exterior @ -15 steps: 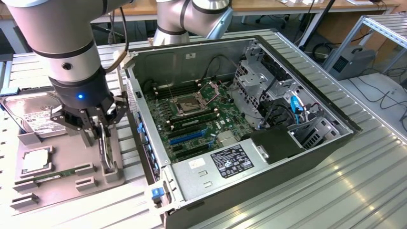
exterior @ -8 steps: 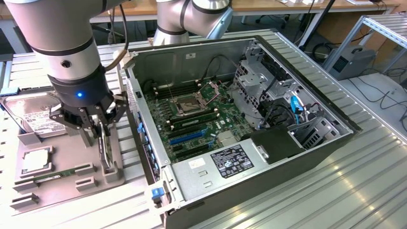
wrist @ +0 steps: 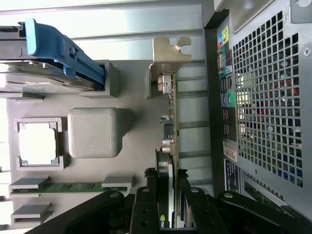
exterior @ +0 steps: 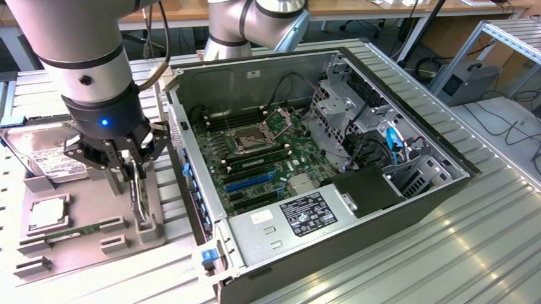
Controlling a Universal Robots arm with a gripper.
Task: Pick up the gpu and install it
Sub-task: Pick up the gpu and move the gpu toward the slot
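On the grey holder tray (exterior: 85, 253), just beside the open computer case (exterior: 338, 253) at the exterior view's left, the gpu (exterior: 142, 204) (wrist: 171, 122) is standing on edge. I am gripping it, the fingers (wrist: 145, 201) clenching its black cooler from both sides, opposite the silvery bracket end.

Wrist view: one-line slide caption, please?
Claw closed on the gpu, which stands on edge on the grey parts tray beside the computer case.
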